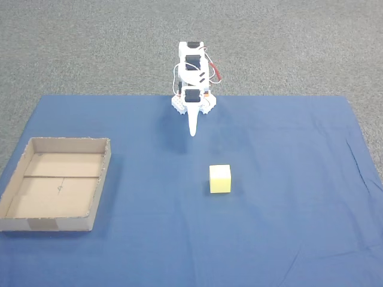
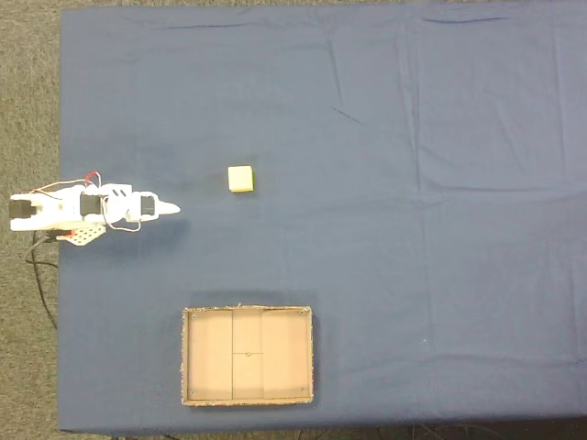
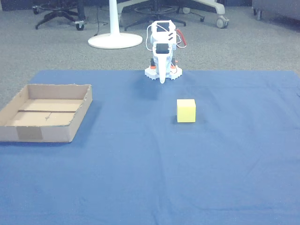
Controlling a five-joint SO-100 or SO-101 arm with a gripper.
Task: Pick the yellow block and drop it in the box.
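Basically nothing done yet, whole pick-and-drop still to go.

The yellow block (image 1: 220, 179) sits on the blue cloth (image 1: 269, 239) over the counter, a bit right of and nearer than the arm in a fixed view. The gripper (image 1: 192, 133) is tucked in at the arm's base, fingers together in a narrow point, holding nothing, well apart from the block. The box (image 1: 102, 185) is empty, off to the left. Left to do: reach, grab, carry, drop.
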